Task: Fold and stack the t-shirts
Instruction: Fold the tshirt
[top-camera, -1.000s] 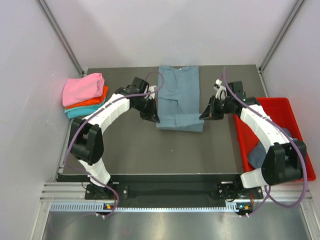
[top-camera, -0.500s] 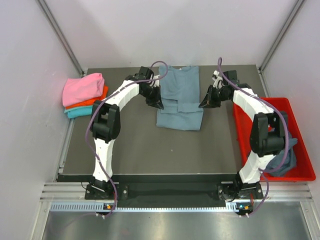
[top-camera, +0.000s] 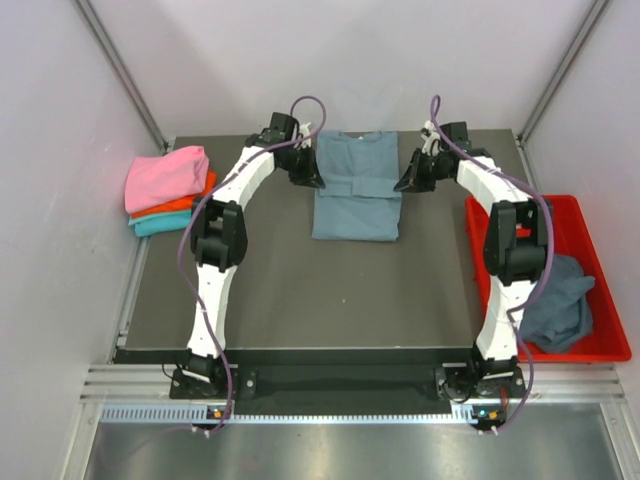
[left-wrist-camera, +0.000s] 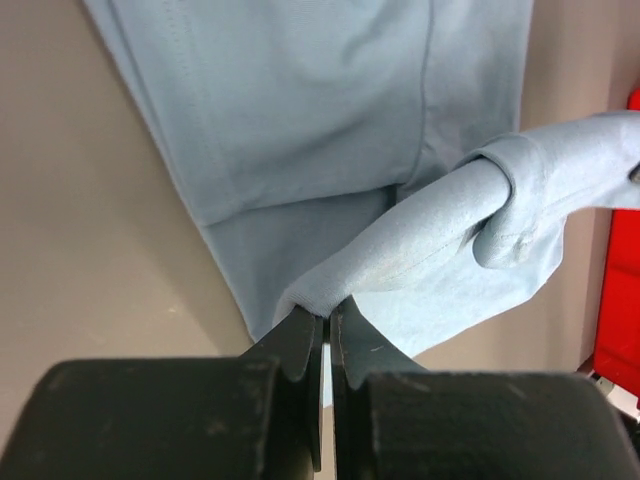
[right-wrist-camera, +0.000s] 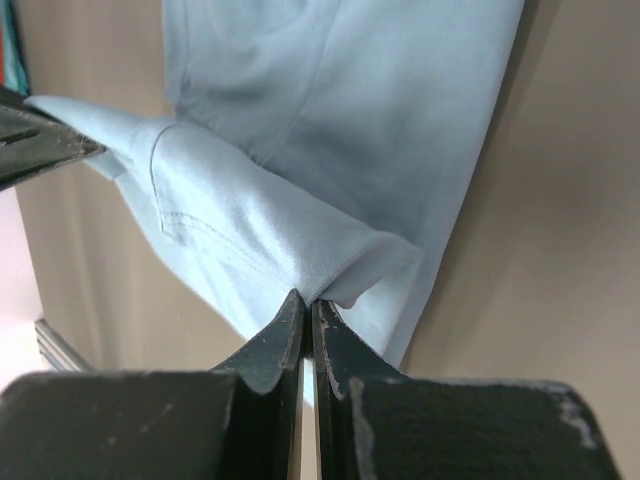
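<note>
A slate blue-grey t-shirt (top-camera: 356, 192) lies at the back middle of the table, its near end doubled over toward the far end. My left gripper (top-camera: 316, 182) is shut on the left end of the lifted edge (left-wrist-camera: 400, 255). My right gripper (top-camera: 402, 184) is shut on its right end (right-wrist-camera: 270, 235). Both hold the fold a little above the shirt's far half. A folded stack with a pink t-shirt (top-camera: 167, 177) on top of an orange one (top-camera: 186, 204) and a teal one (top-camera: 160, 225) sits at the left edge. Another blue-grey t-shirt (top-camera: 555, 303) lies crumpled in the red tray.
The shallow red tray (top-camera: 600, 260) stands along the table's right edge. Pale walls and slanted metal frame posts close in the back and sides. Both arms reach far back, cables looping above them.
Both grippers have carried the shirt's near edge away from me toward the far end, so the visible shirt is shorter. The arms stretched further back.
</note>
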